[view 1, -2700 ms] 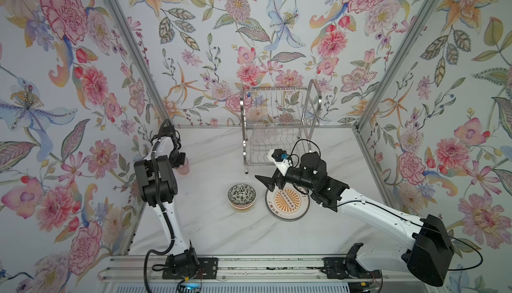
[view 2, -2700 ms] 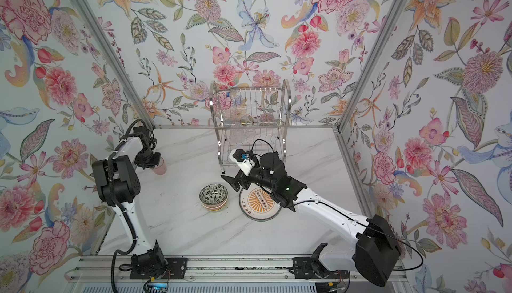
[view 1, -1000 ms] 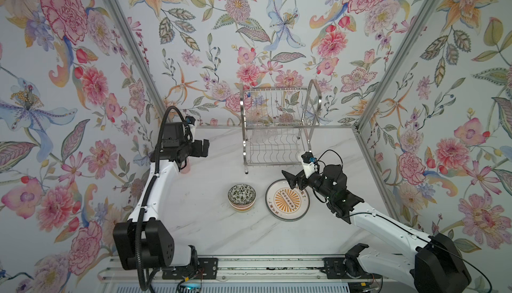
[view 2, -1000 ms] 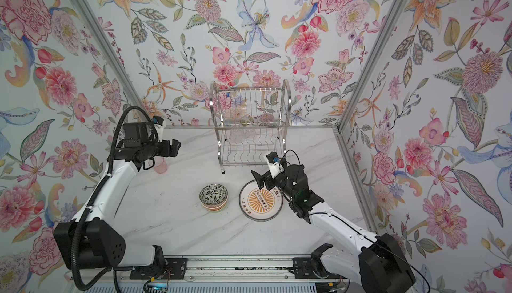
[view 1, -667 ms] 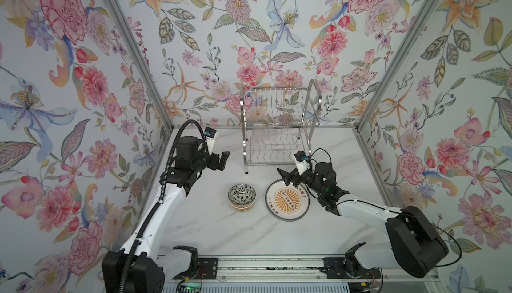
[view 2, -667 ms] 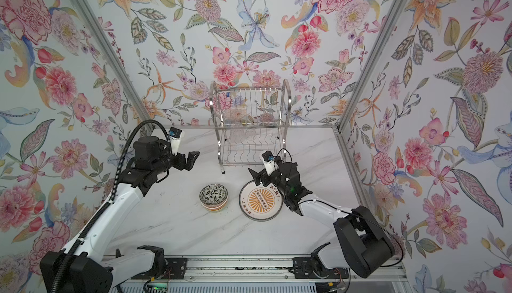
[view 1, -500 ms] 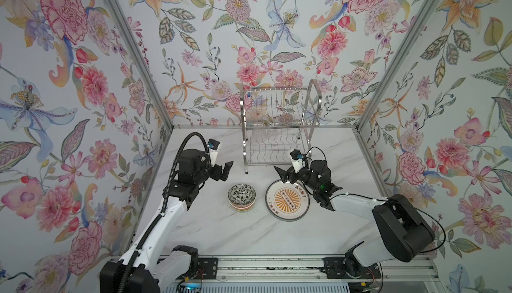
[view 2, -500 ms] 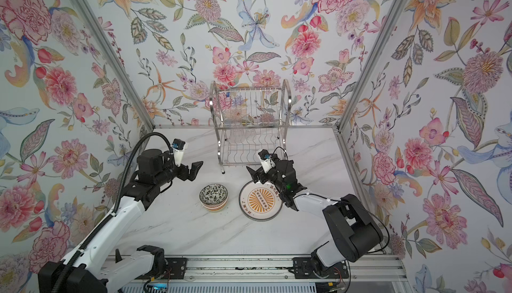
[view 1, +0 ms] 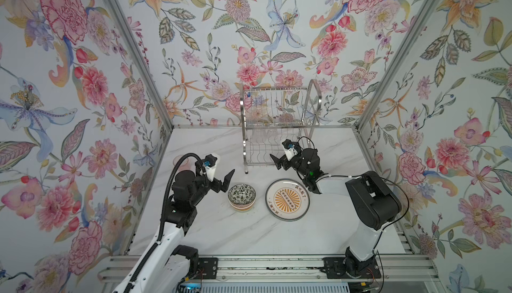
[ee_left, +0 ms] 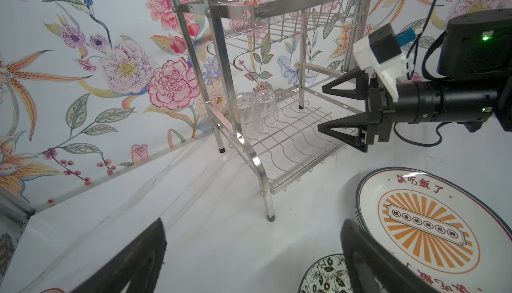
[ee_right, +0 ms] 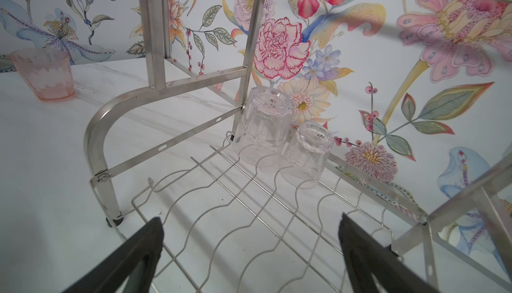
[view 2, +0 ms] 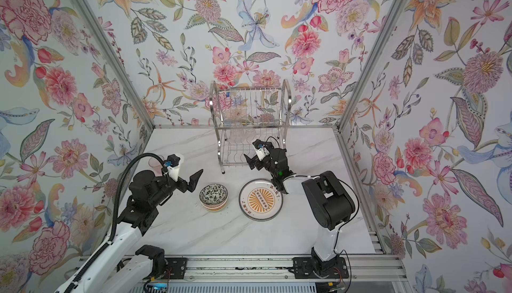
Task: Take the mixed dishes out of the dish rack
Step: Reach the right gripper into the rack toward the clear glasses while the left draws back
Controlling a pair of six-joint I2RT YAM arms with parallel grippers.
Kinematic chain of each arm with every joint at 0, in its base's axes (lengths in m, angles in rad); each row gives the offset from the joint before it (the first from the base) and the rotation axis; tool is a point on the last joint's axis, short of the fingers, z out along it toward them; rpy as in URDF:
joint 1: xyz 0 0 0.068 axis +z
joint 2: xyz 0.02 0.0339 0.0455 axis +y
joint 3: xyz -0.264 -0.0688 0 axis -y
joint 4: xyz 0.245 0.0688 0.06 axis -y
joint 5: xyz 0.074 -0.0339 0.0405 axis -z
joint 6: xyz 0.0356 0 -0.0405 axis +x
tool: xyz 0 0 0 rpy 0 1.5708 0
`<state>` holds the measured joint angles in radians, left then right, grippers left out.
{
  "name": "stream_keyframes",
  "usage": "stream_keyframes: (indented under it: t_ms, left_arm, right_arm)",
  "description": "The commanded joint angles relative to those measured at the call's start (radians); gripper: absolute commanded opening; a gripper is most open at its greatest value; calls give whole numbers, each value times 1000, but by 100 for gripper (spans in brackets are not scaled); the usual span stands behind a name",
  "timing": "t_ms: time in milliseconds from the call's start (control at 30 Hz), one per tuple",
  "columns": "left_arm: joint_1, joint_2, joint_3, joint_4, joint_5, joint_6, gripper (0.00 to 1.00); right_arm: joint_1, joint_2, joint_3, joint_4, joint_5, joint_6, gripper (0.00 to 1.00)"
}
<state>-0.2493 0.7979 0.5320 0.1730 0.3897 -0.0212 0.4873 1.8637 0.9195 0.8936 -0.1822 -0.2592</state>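
Observation:
The dish rack (view 1: 245, 128) (view 2: 286, 103) (ee_left: 213, 56) (ee_right: 155, 28) stands at the back of the table. Two clear cups (ee_right: 263, 128) (ee_left: 257, 111) (view 1: 263, 135) sit upside down at the back of its lower shelf; its top shelf holds nothing that I can see. My right gripper (view 1: 277, 162) (view 2: 250, 162) (ee_right: 249, 222) (ee_left: 321, 108) is open at the front edge of that shelf, pointing at the cups. A patterned bowl (view 1: 241, 196) (view 2: 213, 196) (ee_left: 324, 275) and a sunburst plate (view 1: 287, 199) (view 2: 260, 199) (ee_left: 426, 222) rest on the table. My left gripper (view 1: 226, 180) (view 2: 195, 180) (ee_left: 252, 228) hangs open just left of the bowl.
A pink-tinted cup (ee_right: 44, 74) (view 1: 180, 161) stands upright on the table by the left wall, partly behind my left arm in both top views. Floral walls close in the marble table (view 1: 249, 236) on three sides.
My left arm swung from the pink cup by the left wall toward the middle, ending beside the bowl. My right gripper moved from above the plate to the rack's lower shelf.

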Motion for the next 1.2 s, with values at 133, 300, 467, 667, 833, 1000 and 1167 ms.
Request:
stream_keyframes:
  t_ms: [133,300,467,667,833,1000,1167]
  left_arm:
    - [-16,-33,-37,33,17,25,99]
    - [-20,-33,-53,42,19,21,99]
    - [-24,-29,-58,62,19,15,99]
    - [-33,-19,-54,60,19,20,99]
    - [-44,-20,-52,52,13,17,99]
    - [-53,-30,-48,30,0,21,99]
    - [-59,-33,-43,14,-7,21,99]
  right_arm:
    - [-22,123,118,64,15,-59,100]
    - [-42,194,187,55,-14,-97,100]
    - [-63,259,261,41,-62,-122,98]
    - [-85,331,360,15,-111,-135,97]
    - [-94,381,438,-17,-137,-142,97]
    - [-98,431,514,-43,-159,-142,97]
    - [-105,477,585,-56,-166,-138,97]
